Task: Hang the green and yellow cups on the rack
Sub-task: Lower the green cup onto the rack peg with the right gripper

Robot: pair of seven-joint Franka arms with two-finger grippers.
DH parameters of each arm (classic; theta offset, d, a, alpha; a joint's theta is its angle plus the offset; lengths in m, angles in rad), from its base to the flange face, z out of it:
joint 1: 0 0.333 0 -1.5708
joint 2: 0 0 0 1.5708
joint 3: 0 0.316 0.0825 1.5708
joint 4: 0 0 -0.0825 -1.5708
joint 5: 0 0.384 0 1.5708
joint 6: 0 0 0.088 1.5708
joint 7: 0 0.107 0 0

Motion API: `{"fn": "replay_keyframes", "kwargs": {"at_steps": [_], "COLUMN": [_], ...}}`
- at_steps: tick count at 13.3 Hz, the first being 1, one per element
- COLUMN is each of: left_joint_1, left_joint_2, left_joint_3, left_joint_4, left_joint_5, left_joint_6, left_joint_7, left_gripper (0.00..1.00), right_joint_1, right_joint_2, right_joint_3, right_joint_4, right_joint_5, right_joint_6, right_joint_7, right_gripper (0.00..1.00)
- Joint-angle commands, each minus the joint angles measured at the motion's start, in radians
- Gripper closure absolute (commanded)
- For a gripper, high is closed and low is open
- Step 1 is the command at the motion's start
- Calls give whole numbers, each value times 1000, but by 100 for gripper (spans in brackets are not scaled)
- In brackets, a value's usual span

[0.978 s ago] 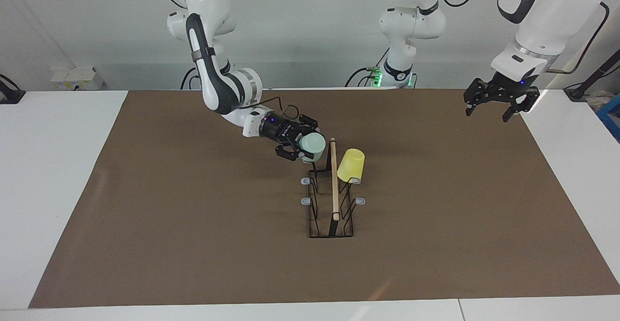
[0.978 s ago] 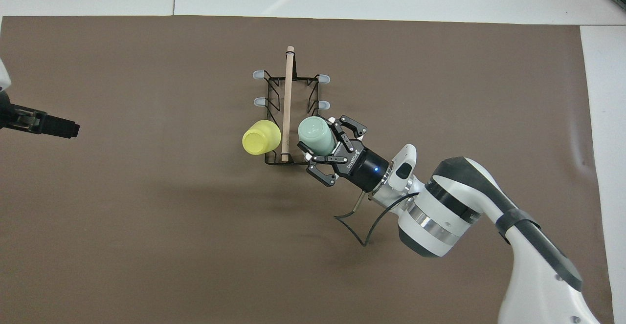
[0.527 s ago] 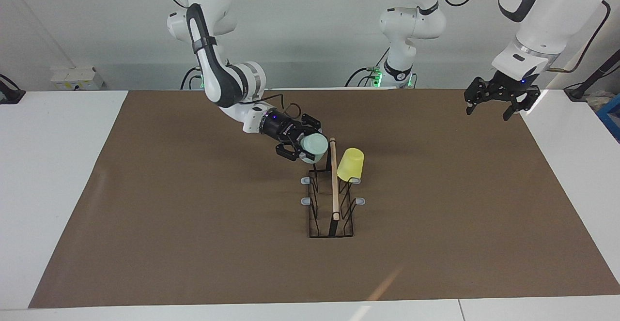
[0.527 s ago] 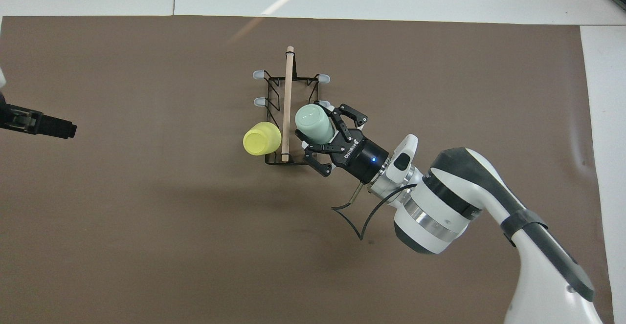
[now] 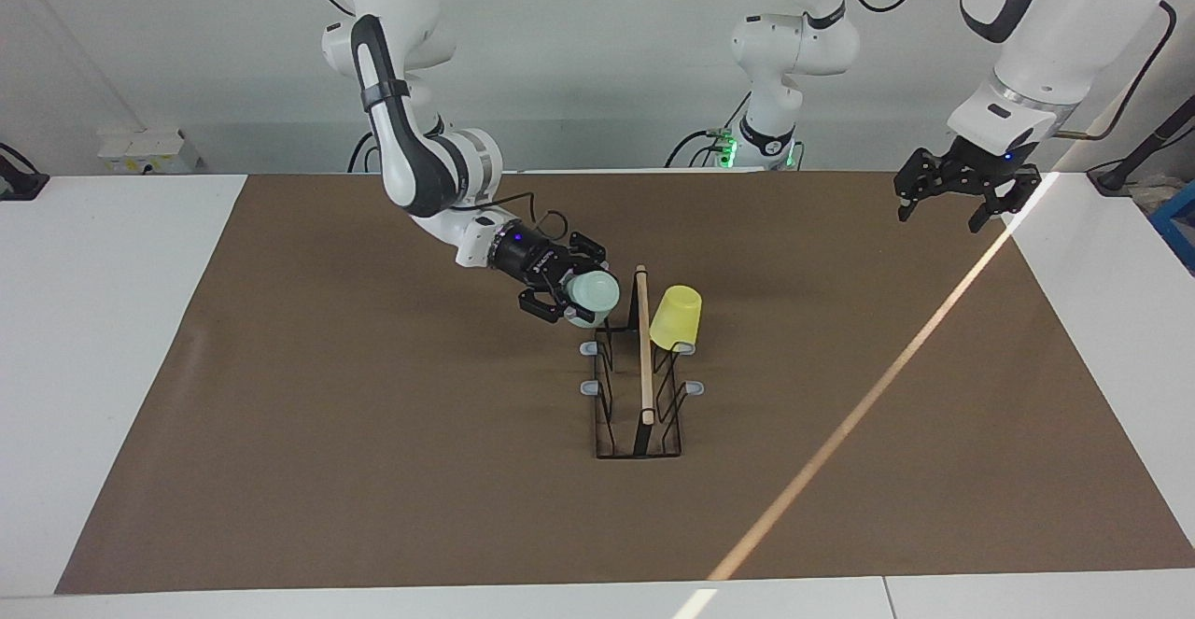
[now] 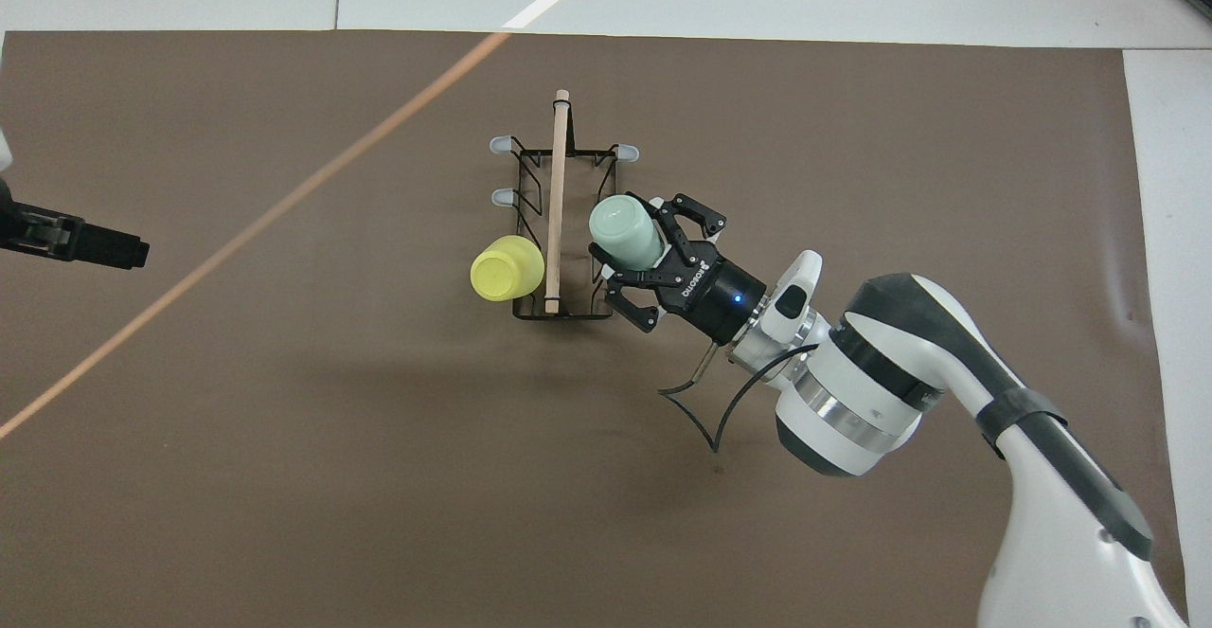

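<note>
Two cups concern us, and one is already hung. Going across the facing view from left to right, we meet first our right gripper (image 5: 571, 300), fingers clenched on the pale green cup (image 5: 594, 293), which it holds tilted, base toward the camera, over the end of the rack (image 5: 639, 386) nearest the robots, on the side toward the right arm's end of the table. The cup hangs just above the pegs there and we cannot tell whether it touches the wire yet. Next comes the rack itself, standing mid-table with its wooden rod (image 5: 643, 344) running along the top. Just beside the rod sits the yellow cup (image 5: 676, 318), mouth down on a peg on the side toward the left arm's end of the table, at the rack's end nearest the robots. Last, at the left arm's end of the table, our left gripper (image 5: 952, 205) waits in the air over the mat's edge, fingers spread and empty.

We judge the step in hand to be hanging the green cup. The next move calls for turning its mouth down over a free grey-tipped peg (image 5: 588, 349), lowering until it seats, then letting go without nudging the rack
</note>
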Motion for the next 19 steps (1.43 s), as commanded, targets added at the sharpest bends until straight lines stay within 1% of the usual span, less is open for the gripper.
{"fn": "replay_keyframes", "kwargs": {"at_steps": [1, 3, 5, 7, 12, 17, 18, 19], "left_joint_1": [-12, -12, -12, -12, -12, -12, -12, -12], "left_joint_2": [-18, -18, -18, -18, -18, -18, -18, -18], "left_joint_3": [7, 7, 7, 7, 7, 7, 7, 7], "left_joint_4": [-13, -13, -13, -13, -13, -13, -13, -13], "left_joint_5": [18, 18, 18, 18, 18, 18, 18, 18], "left_joint_6": [-14, -14, -14, -14, -14, -14, -14, -14], "left_joint_7": [-15, -15, -15, -15, -15, -15, -15, -15], "left_gripper": [0, 0, 0, 0, 0, 0, 0, 0], "right_joint_1": [39, 39, 39, 33, 24, 24, 22, 21], "right_joint_2": [1, 5, 33, 41, 111, 117, 117, 117], "right_joint_3": [6, 6, 6, 6, 1, -2, -2, -2], "right_joint_4": [-9, -22, -55, -75, -73, -73, -72, -65], "right_joint_5": [90, 107, 110, 111, 111, 110, 110, 108], "right_joint_6": [5, -21, -110, -133, -219, -217, -214, -214], "right_joint_7": [6, 4, -2, -28, -95, -102, -102, -102], "right_gripper": [100, 100, 100, 100, 100, 100, 98, 26]}}
